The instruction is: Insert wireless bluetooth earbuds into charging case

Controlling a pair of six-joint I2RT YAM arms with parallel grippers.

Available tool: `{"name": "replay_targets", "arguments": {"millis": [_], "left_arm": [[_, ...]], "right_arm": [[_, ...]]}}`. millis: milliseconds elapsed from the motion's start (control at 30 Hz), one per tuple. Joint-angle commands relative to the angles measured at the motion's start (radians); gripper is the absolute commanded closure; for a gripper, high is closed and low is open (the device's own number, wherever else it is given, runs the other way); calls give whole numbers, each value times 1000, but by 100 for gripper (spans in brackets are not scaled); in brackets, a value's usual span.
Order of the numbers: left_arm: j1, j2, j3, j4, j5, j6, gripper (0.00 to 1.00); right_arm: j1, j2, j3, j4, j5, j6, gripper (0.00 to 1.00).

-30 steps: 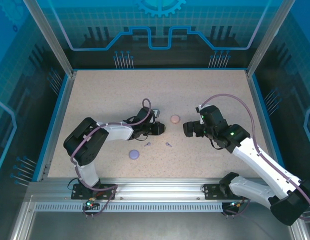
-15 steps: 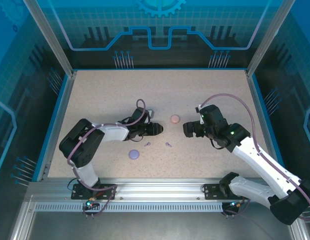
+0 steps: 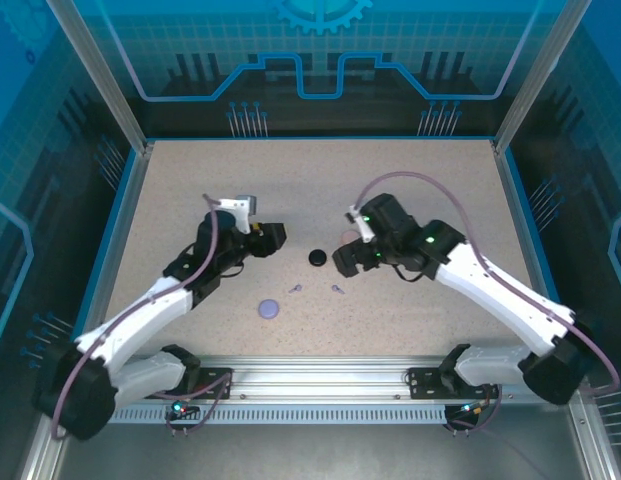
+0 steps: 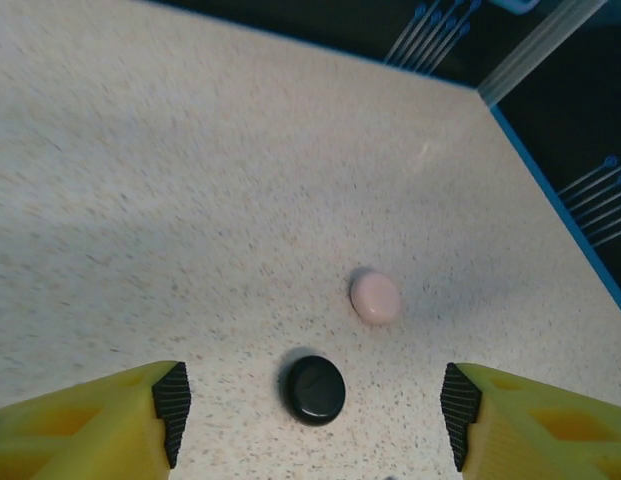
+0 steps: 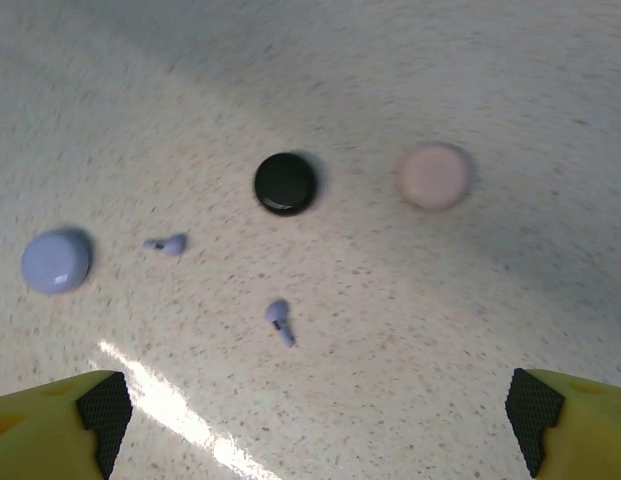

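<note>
— Black case (image 3: 317, 257) lies free now; left gripper (image 3: 268, 238) has backed to its ten o'clock, jaws spread, empty
— The lavender earbuds (image 3: 295, 289)?
— Loose at its six o'clock, uninserted; right gripper (image 3: 343, 262), spread too, hangs at three o'clock

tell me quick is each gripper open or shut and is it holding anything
left gripper: open, holding nothing
right gripper: open, holding nothing

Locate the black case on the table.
Top view: the black case lies near the table centre, just left of the pink case, two lavender earbuds on its near side.
</note>
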State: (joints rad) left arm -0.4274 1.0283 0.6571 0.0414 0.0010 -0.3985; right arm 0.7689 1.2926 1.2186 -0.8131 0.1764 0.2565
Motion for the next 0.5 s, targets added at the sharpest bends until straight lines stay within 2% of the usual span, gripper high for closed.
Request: {"name": "replay_targets", "arguments": {"millis": [0,133,267,467], "left_arm": [[37,-136,-20,-135,-84,60,25],[82,-285,-14,-234,-129,73,18],[115,-390,-1,-304,-175,77,7],[134,-479,58,-383,-206,69,1]], "right_arm": [[75,106,83,-68,-5,-115,0],[157,259,198,-91,-45,-159,0],[236,415,301,-132,-51,-211,0],[310,604,433,-176,-40,-234,0]]}}
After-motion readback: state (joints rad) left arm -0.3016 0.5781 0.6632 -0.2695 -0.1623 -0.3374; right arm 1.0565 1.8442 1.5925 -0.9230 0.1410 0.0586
